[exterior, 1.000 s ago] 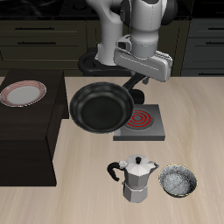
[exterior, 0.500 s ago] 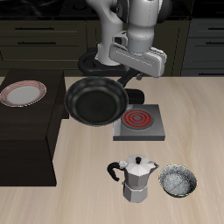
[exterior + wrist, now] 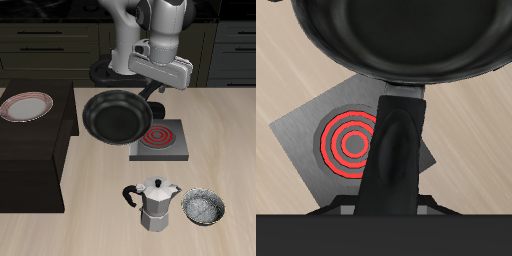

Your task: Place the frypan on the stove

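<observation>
The black frypan (image 3: 116,117) hangs in the air, tilted, its bowl overlapping the edge of the stove (image 3: 160,140). My gripper (image 3: 157,93) is shut on the pan's long handle (image 3: 394,150), above the back of the stove. In the wrist view the handle runs over the stove's red spiral coil (image 3: 350,142), with the pan's bowl (image 3: 406,38) beyond the grey plate (image 3: 301,135). My fingertips show on both sides of the handle.
A silver moka pot (image 3: 153,204) and a small grey speckled bowl (image 3: 203,207) stand nearer the table's front edge. A red-rimmed white plate (image 3: 25,106) lies on the dark cabinet top (image 3: 35,135).
The pan rose and swung slightly away from the stove half a second ago, and has now come back a little toward it. My grip on the handle is unchanged.
</observation>
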Robot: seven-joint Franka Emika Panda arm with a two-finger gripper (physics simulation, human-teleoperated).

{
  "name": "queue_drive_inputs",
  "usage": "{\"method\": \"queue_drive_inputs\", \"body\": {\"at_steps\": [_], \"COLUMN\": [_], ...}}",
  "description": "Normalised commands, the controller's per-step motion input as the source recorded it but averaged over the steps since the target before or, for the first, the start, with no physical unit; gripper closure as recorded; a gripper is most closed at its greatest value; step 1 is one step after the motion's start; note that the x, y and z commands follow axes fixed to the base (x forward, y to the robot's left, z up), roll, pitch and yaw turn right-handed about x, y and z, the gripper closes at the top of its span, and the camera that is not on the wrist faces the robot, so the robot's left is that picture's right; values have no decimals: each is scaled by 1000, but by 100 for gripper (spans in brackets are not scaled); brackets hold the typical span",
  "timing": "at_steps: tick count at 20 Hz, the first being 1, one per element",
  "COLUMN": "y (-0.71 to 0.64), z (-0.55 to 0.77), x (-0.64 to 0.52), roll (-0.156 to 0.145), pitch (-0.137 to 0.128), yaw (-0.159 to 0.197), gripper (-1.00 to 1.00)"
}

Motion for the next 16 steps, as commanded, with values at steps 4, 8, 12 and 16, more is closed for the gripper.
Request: {"method": "queue_drive_inputs", "body": {"at_steps": [4,8,12,16], "y": [176,207,130,72], "z": [-118,-100,23,-112], "x": [-110,-199,-243,-91], "roll": [14,8,9,16], "pitch": [15,5,-19,9], "yaw": [22,46,22,23], "gripper": [100,100,100,100]}}
